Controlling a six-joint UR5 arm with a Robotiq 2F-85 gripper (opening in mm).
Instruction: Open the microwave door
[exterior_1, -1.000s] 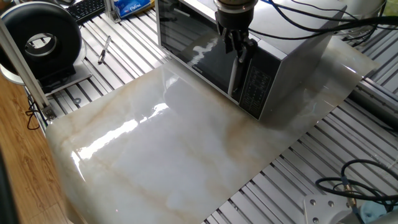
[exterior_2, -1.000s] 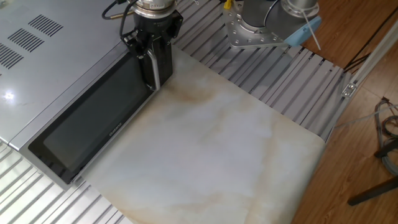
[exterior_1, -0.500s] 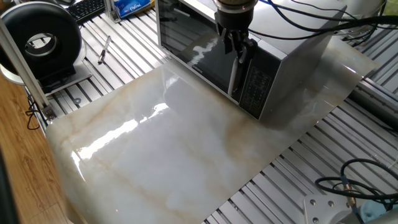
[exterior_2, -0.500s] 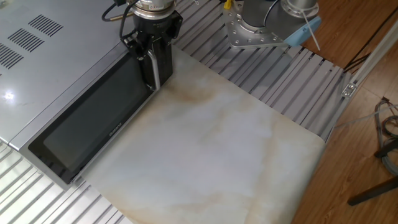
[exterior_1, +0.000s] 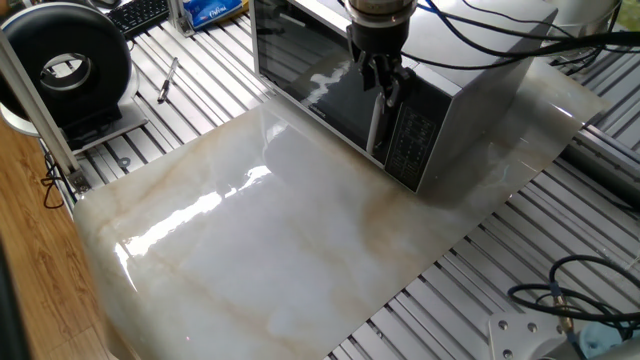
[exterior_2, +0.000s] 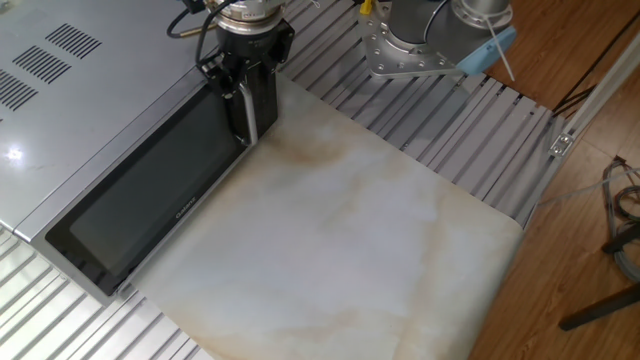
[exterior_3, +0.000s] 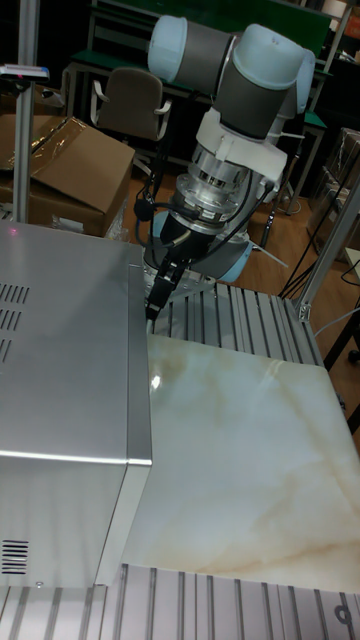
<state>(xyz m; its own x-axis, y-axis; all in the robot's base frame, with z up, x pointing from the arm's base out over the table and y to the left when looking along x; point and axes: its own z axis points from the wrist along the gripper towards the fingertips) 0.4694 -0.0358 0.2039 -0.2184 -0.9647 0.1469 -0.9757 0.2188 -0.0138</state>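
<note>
The tall fixed view shows the microwave (exterior_3: 65, 350) only from the side and above, its grey top and side. The two fixed views show its front: the microwave door (exterior_1: 315, 85), dark glossy glass in a silver frame, lies flush and closed. The microwave stands at the far edge of the marbled tabletop (exterior_1: 290, 240). The claw (exterior_2: 247, 95) sits at the upright silver handle (exterior_1: 377, 125), black fingers (exterior_1: 392, 85) either side; whether it is clenched on the bar, I cannot tell.
</note>
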